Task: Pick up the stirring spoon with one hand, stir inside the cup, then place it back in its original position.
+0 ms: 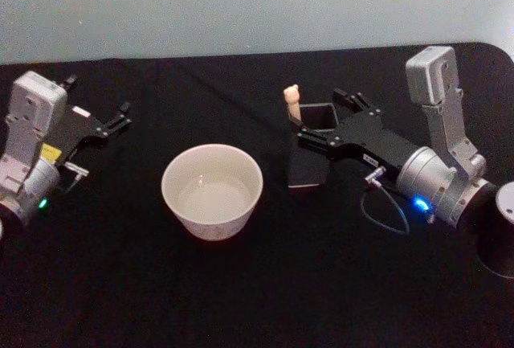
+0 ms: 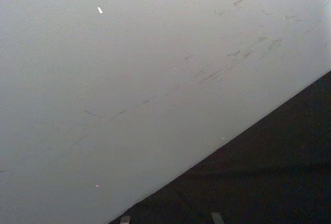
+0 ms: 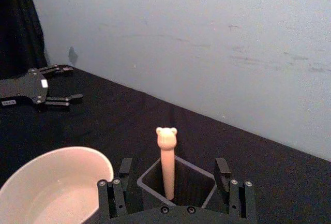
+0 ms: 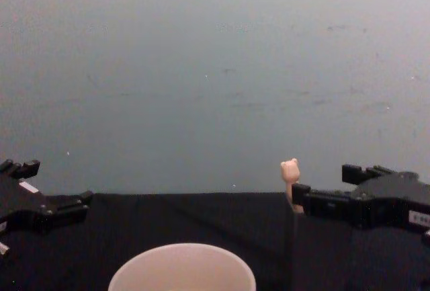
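The stirring spoon [image 1: 291,100], a pale beige stick with a bear-head knob, stands upright in a dark square holder [image 1: 315,149]. My right gripper [image 1: 325,115] is open at the holder's top. In the right wrist view its fingers [image 3: 222,171] straddle the holder [image 3: 192,185], with the stirring spoon [image 3: 166,157] between them and untouched. To the holder's left sits the cream-pink cup [image 1: 212,191], seen also in the chest view [image 4: 181,269] and right wrist view [image 3: 51,188]. My left gripper [image 1: 104,127] rests open at the table's left side, far from the cup.
The table [image 1: 265,300] is covered in black cloth, and a pale wall [image 4: 215,69] stands close behind it. A dark cylinder with a grey top [image 1: 502,231] stands at the right edge, beside my right wrist. A thin cable [image 1: 385,215] loops under the right gripper.
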Tool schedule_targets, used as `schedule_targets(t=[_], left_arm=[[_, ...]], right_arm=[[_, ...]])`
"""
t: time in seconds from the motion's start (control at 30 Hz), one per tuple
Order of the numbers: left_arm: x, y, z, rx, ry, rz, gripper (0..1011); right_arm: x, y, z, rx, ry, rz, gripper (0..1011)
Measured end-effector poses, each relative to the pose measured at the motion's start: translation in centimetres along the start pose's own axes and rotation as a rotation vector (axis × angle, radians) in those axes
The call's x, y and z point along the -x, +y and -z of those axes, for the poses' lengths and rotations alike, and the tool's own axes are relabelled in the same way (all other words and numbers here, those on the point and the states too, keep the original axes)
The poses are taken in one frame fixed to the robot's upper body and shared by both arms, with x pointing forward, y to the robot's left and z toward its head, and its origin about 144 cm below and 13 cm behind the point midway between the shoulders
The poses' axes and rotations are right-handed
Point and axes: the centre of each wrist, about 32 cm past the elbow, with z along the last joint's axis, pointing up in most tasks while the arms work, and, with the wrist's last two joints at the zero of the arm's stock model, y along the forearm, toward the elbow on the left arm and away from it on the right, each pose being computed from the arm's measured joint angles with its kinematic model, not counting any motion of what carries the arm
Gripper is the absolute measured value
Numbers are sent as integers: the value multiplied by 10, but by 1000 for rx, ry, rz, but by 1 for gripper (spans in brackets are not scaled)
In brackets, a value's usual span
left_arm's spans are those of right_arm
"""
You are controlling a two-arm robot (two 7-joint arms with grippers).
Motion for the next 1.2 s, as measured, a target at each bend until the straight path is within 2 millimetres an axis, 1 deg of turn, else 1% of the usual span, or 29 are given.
schedule_targets(t=[0.1,0.27,0.33,0.37,0.4,0.47,0.57,0.6,0.8,0.93,1.07,1.2], left_arm=[[0,0,0,0,0,0,1001],[0,0,0,0,0,0,1001],[0,0,0,0,0,0,1001],[0,0,0,0,0,0,1001],[0,0,0,0,0,0,1001],[0,0,0,0,0,0,1001],[0,0,0,0,0,0,1001],[0,0,0,0,0,0,1001],[0,0,0,0,0,0,1001],[0,0,0,0,0,0,1001],[0,0,0,0,0,0,1001],[0,0,0,0,0,0,1001]], right_arm=[[-2,0,-2,-26,-3,-6,1002],[-5,-3,-10,-121,-17,35,1003],[-8,-7,-12,-190,-37,113,1002],[-8,-7,-12,-190,-37,113,1002],[-9,-9,-11,-217,-64,190,1003],[-9,-9,-10,-218,-73,215,1002],[-11,-8,-3,-192,-91,293,1003],[-13,-7,3,-166,-93,318,1003],[-14,-4,25,-44,-80,346,1002],[-13,-2,36,20,-71,343,1002],[-13,1,44,76,-62,338,1002],[-13,1,44,74,-63,337,1002]])
